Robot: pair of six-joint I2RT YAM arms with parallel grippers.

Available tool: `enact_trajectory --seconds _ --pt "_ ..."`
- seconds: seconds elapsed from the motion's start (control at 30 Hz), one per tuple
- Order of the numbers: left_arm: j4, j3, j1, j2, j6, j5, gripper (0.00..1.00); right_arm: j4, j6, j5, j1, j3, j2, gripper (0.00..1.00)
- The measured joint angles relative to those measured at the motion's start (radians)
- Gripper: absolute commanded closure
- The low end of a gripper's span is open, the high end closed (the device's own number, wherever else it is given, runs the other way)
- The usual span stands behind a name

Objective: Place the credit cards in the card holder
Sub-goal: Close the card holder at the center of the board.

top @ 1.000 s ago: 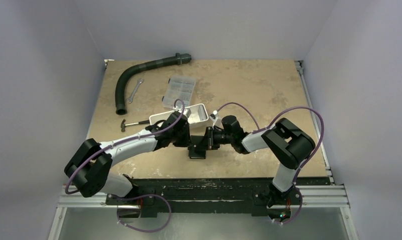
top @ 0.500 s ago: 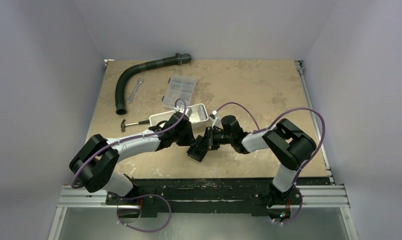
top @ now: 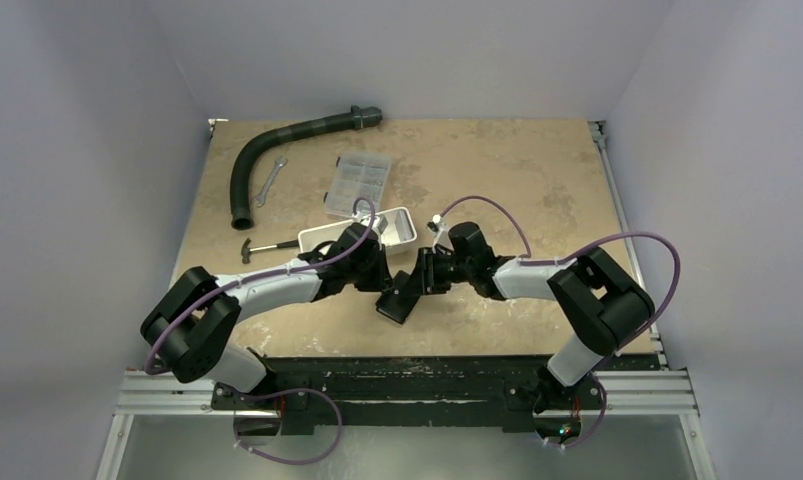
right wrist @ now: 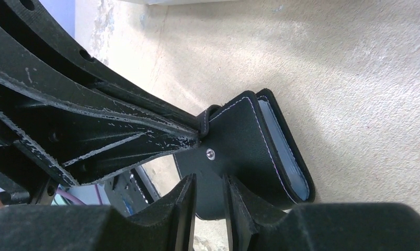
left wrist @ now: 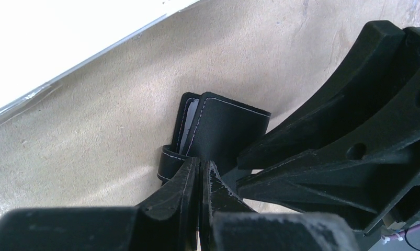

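The black card holder (top: 397,303) hangs tilted just above the table's near middle, between my two grippers. My left gripper (left wrist: 201,164) is shut, pinching the holder's strap loop (left wrist: 168,163) at its fingertips. In the right wrist view the holder (right wrist: 239,146) shows a small pale stud on its face. Bluish-grey credit cards (right wrist: 283,151) sit edge-on inside its fold. My right gripper (right wrist: 208,180) has its jaws apart around the holder's lower edge, with gaps on both sides. A pale sliver of card (left wrist: 191,123) shows in the left wrist view too.
A white tray (top: 402,232) stands just behind the grippers. Further back lie a clear compartment box (top: 357,183), a curved black hose (top: 267,150) and a wrench (top: 269,182). A small hammer (top: 260,247) lies left of the tray.
The right gripper's jaws have spread apart off the holder. The holder has tilted from square to slanted, and the right arm's elbow has swung rightwards.
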Motion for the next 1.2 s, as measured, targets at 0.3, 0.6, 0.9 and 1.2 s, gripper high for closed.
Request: enact_trajectory --seconds 0.3,0.6,0.9,1.2 --pt "0.007 0.0 0.002 0.002 0.007 0.03 1.0 0.038 0.008 -0.028 -0.009 0.007 0.053 0.95" --pt "0.013 0.002 -0.021 0.008 0.026 -0.003 1.0 0.082 0.019 -0.06 -0.017 0.007 0.084 1.0" --pt "-0.05 0.053 -0.048 0.032 0.056 -0.077 1.0 0.125 0.028 -0.077 -0.019 0.007 0.106 1.0" --pt "-0.063 0.072 -0.062 0.047 0.056 -0.119 1.0 0.148 0.032 -0.085 -0.019 0.007 0.117 1.0"
